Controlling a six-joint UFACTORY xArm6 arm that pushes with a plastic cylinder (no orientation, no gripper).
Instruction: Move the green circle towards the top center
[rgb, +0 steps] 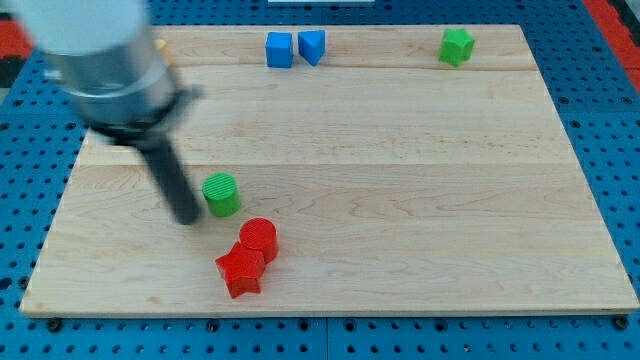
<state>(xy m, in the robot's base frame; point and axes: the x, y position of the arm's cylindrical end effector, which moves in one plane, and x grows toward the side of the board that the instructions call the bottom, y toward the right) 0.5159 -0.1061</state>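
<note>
The green circle (222, 194) sits on the wooden board (420, 180), left of centre. My tip (187, 217) stands just to its left, touching or nearly touching it. The rod and arm body rise toward the view's top left and look blurred. A red circle (258, 239) lies just below and right of the green circle, with a red star (240, 272) pressed against its lower left.
A blue cube (279, 49) and a blue triangular block (312, 46) sit at the top centre. A green star-like block (457, 46) is at the top right. The arm body hides the board's top left corner.
</note>
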